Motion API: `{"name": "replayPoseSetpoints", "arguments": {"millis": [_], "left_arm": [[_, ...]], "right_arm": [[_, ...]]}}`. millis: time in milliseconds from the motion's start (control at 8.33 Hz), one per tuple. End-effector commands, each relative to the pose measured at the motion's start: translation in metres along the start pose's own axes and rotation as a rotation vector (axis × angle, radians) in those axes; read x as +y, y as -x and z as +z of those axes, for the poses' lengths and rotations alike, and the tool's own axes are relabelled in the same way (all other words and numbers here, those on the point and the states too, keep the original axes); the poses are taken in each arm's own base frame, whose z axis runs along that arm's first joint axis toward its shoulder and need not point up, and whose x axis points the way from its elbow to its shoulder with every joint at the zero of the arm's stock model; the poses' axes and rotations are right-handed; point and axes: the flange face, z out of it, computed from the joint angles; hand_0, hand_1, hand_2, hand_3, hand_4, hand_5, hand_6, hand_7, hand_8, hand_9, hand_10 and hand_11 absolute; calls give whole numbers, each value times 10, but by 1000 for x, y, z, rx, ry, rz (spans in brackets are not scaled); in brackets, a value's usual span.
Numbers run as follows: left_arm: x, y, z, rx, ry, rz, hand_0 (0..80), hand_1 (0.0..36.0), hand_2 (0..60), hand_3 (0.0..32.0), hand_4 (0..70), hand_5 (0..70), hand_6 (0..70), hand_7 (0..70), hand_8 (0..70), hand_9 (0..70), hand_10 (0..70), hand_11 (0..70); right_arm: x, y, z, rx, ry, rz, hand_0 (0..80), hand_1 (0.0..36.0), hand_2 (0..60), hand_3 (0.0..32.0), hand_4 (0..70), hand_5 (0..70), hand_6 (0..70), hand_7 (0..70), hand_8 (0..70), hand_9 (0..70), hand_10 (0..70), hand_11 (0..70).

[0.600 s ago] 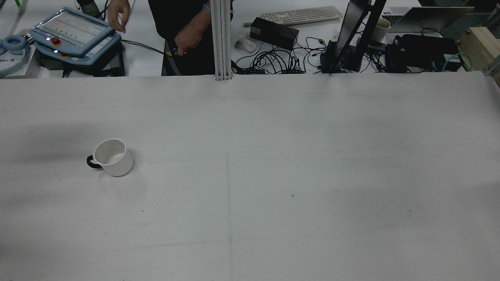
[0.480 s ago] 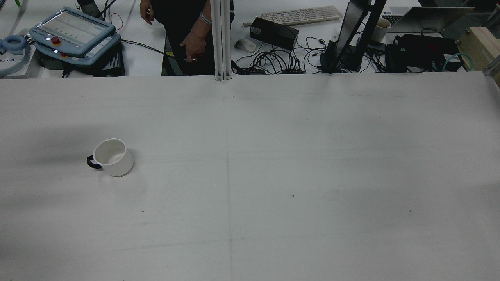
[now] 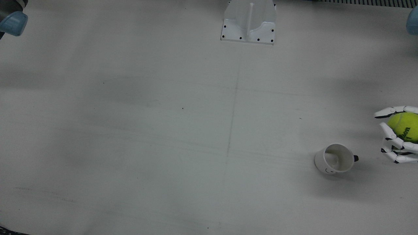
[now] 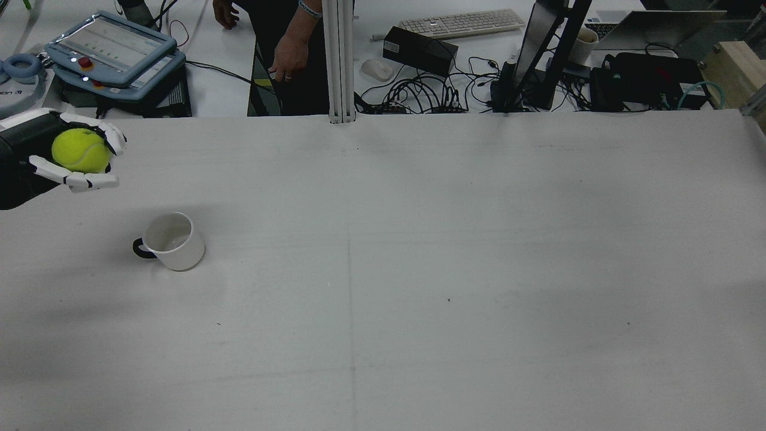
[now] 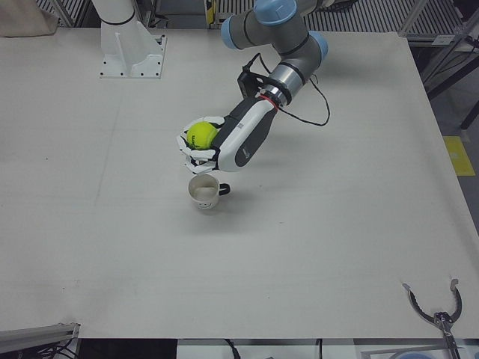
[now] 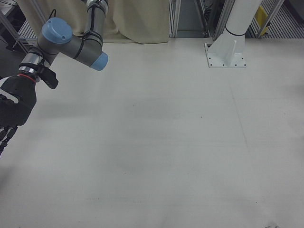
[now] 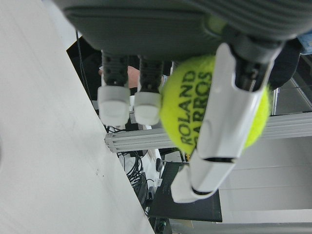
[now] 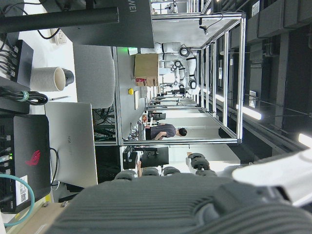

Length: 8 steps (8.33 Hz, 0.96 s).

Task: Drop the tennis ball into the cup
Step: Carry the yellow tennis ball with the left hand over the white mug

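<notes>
So I'm holding the tennis ball (image 5: 200,134) in my left hand (image 5: 206,144), fingers (image 7: 222,126) wrapping around it with the palm side turned up-ish, ball nestling in the curl. On the hand's own camera the yellow felt is filling the middle, with ROLAND GARROS printed on it, and one white finger is crossing right over the front of it. The ball is sitting up off the table (image 5: 299,247), not touching it.

The cup (image 5: 203,192) is standing upright on the tabletop just below and in front of that hand in the left-front view. It's a white mug with a black handle (image 4: 141,249), mouth open to the ceiling, inside looking empty. From the rear view the ball (image 4: 81,149) and my left hand (image 4: 76,159) are hanging near the table's left edge, and the mug (image 4: 174,240) is sitting a bit inboard and nearer my side, so the ball is beside the cup rather than over its mouth. The overhead front view agrees: ball (image 3: 405,126) at the edge, cup (image 3: 334,159) apart from it.

My right hand (image 6: 11,111) is hanging out past the opposite side of the table, dark back of the hand facing the camera; I can't tell whether its fingers are spread or curled.

Farther off, past the far edge, the teach pendant (image 4: 111,51) is lying on the operators' desk.
</notes>
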Motion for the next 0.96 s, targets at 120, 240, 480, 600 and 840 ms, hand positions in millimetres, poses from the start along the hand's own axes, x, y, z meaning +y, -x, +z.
{"name": "replayPoseSetpoints", "arguments": {"millis": [120,240,480,600,840], "left_arm": [[-35,28,13,-39,-28,-11,791,360,600,0,589,254,375,700,670,700,700,700],[-29,49,20,-72,-16,-19,793,360,600,0,581,253,373,700,668,700,700,700],[-23,73,26,-89,-11,-33,781,360,600,0,575,253,371,700,664,700,700,700],[-23,73,26,-89,-11,-33,770,360,600,0,569,253,369,700,663,700,700,700],[-24,74,25,-91,-15,-33,779,360,600,0,567,251,367,700,660,700,700,700]], "right_arm": [[0,0,0,0,0,0,0,0,0,0,0,0,0,0,0,0,0,0],[0,0,0,0,0,0,0,0,0,0,0,0,0,0,0,0,0,0],[0,0,0,0,0,0,0,0,0,0,0,0,0,0,0,0,0,0],[0,0,0,0,0,-1,0,0,0,0,0,0,0,0,0,0,0,0],[0,0,0,0,0,-1,0,0,0,0,0,0,0,0,0,0,0,0]]}}
